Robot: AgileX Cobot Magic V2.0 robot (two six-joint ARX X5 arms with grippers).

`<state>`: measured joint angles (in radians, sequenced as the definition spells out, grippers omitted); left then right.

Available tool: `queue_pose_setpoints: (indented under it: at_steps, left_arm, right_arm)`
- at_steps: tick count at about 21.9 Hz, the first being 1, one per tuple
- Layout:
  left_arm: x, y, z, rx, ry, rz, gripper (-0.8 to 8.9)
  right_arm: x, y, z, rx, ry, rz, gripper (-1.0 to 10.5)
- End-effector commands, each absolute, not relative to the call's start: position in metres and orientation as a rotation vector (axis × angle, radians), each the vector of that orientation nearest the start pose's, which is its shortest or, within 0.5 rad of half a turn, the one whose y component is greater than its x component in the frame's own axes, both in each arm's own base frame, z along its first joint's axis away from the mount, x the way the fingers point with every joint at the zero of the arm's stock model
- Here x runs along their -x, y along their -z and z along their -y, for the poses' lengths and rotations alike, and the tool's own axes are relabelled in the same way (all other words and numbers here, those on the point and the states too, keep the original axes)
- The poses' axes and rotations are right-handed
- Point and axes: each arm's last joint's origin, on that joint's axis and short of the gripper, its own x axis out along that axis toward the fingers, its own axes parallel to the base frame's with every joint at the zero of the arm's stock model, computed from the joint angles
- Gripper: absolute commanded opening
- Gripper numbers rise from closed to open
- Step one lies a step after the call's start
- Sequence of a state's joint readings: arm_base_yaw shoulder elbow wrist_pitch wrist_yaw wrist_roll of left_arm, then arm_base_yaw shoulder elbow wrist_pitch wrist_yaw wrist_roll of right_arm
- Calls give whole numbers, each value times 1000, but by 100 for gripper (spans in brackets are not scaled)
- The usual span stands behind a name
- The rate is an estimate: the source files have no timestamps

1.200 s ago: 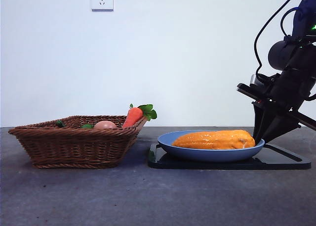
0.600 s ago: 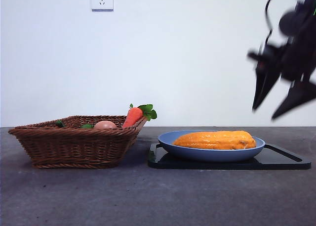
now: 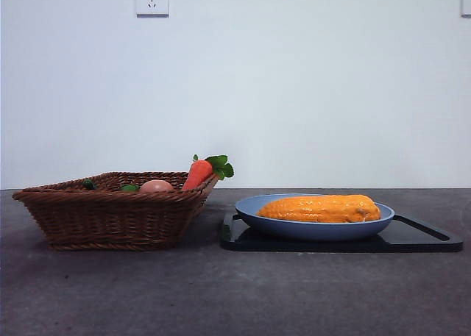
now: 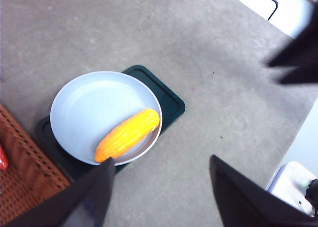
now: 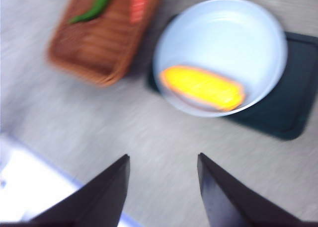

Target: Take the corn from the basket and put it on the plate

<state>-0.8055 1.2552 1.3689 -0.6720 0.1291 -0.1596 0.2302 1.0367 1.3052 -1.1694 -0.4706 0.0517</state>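
The corn (image 3: 320, 208) lies lengthwise in the light-blue plate (image 3: 254, 211), which rests on a black tray. Both wrist views look down on it from high above: the corn (image 4: 127, 135) near the plate's rim (image 4: 74, 88), and, blurred, the corn (image 5: 202, 87) in the plate (image 5: 233, 28). The wicker basket (image 3: 110, 218) stands to the left of the plate. My left gripper (image 4: 163, 160) is open and holds nothing. My right gripper (image 5: 163, 156) is open too, high over the table. Neither gripper touches the corn.
In the basket lie a carrot (image 3: 199, 173) with green leaves, a peach-coloured egg-like thing (image 3: 156, 186) and a green pepper (image 5: 97, 4). The black tray (image 3: 427, 237) reaches past the plate on the right. A dark blurred arm (image 4: 298, 53) shows in the left wrist view.
The arm that stood by the plate's right end has risen and left the front view. The corn stays on the plate.
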Motion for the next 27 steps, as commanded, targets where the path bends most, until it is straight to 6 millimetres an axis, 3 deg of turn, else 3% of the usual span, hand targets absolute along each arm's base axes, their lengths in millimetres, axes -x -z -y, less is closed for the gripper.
queue_pose_setpoints:
  at_steps: [1,5,6,27]
  left_arm:
    - [-174,-395,189,-49,868,-609,227]
    - [-174,-393,188,-56,865,-627,13]
    - [-174,-393,188,-56,865,-626,3]
    - [-176,-400,191,-28,877,-553,4]
  right_arm:
    - [-135,-390,-51,-124,-676,-903,171]
    - [-105,-394,-48,-66,-735,-882,0]
    - [-102,-395,-47,-59,-740,-879,2]
    - [-104,-401,-48,-53,-751,-783,2]
